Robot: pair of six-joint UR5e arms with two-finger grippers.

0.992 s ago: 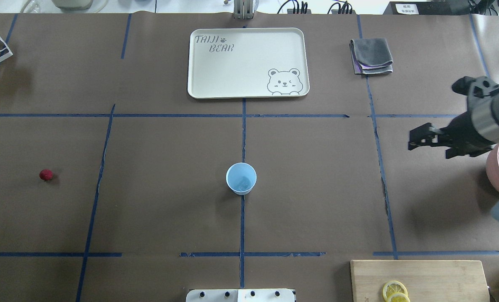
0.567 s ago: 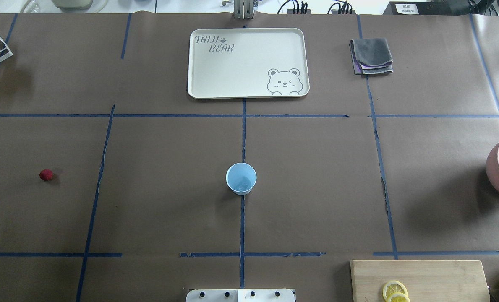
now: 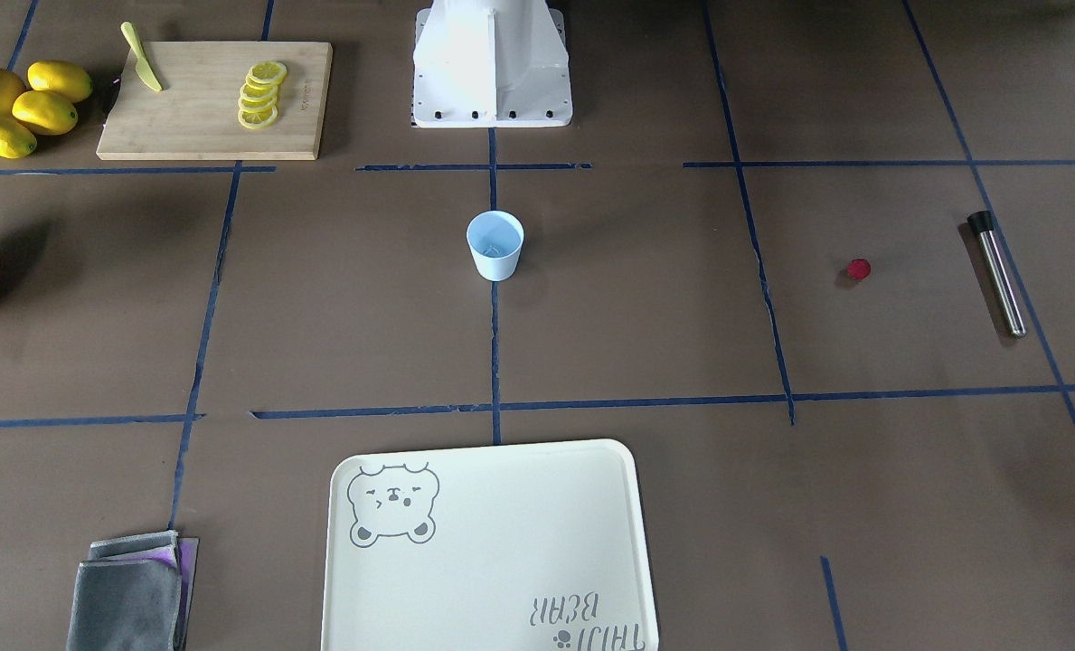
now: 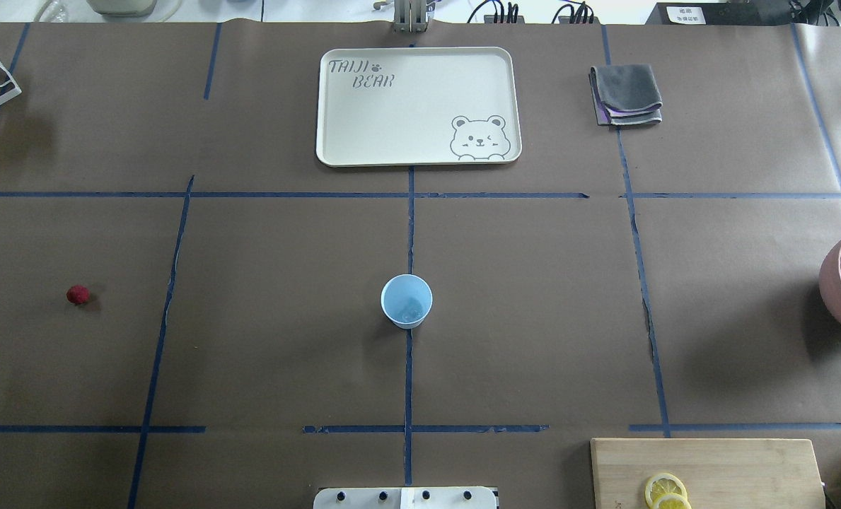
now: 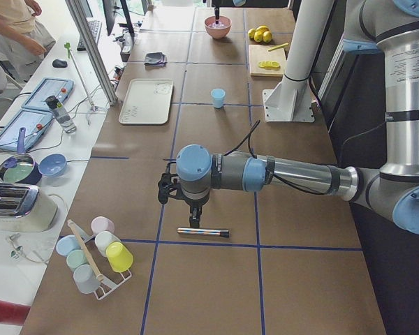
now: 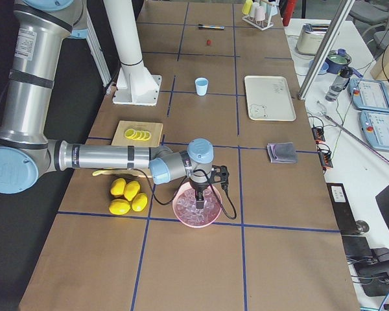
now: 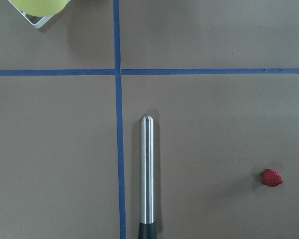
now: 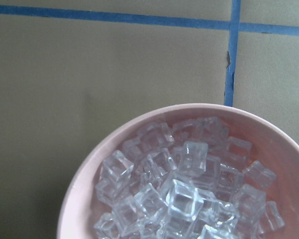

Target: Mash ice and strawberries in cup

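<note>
2 grippers are in play, and I cannot tell whether either set of jaws is open or closed, since each shows only in a side view. Furthest to the robot's left of the cup (image 4: 407, 300) lies the steel muddler (image 7: 147, 174), flat on the paper. The left gripper (image 5: 193, 215) hangs right above it, pointing down. I read that as staging for a pick, because the mashing needs that tool. Between the muddler and the cup, well apart from the cup, 1 strawberry (image 4: 78, 295) sits on the bare table, not yet loaded. The cup stands upright at the centre on a tape line, where either arm can reach its mouth. Faint pale outlines at its bottom look like ice (image 4: 412, 309) already in place. Far to the robot's right of the cup is the pink bowl (image 4: 832, 279), heaped with ice cubes (image 8: 184, 199). The right gripper (image 6: 200, 199) is poised over it, fingers toward the heap, probably to fetch a cube.
</note>
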